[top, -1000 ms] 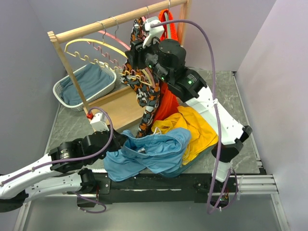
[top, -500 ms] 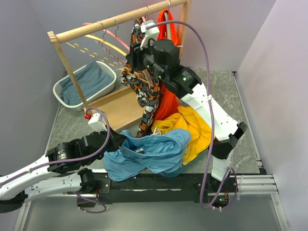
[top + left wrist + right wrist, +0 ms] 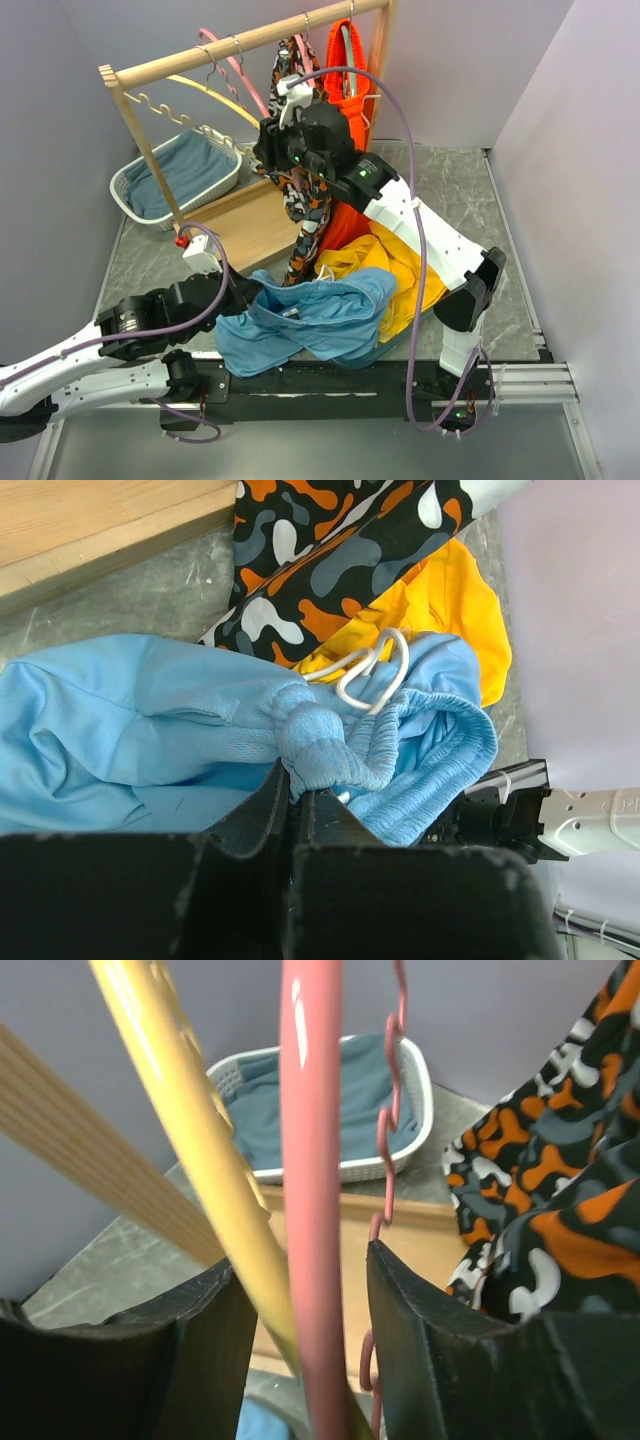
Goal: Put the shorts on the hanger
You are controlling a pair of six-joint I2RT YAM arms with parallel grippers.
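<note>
At the near edge of the table (image 3: 480,190), a bit left of the middle, the shorts (image 3: 320,315) lie in a soft blue heap. One side rests on the yellow garment (image 3: 410,265). The hanger (image 3: 310,1160) is far from them, up on the wooden rail (image 3: 250,40) at the back of the table, just beside a yellow hanger (image 3: 190,1110).

What could go wrong? The right gripper (image 3: 305,1258) has both hangers between its fingers, so it may pull the yellow one along, or take the wrong one. Its fingers stand apart, and there is a gap beside the pink bar, so nothing is squeezed. The pink hanger could slip out or swing away. Its hook could also catch on the rail. The patterned garment (image 3: 305,205) hangs right against that arm and could get dragged off. Down low, the white string (image 3: 375,670) of the shorts is loose and could snag. The yellow garment could come up with the shorts when they are lifted.

The left gripper (image 3: 298,798) is closed tight on a bunched bit of the shorts' waistband. The left arm lies low and long by the near left corner. The right arm reaches up high from the near right edge and leans over to the rail.
</note>
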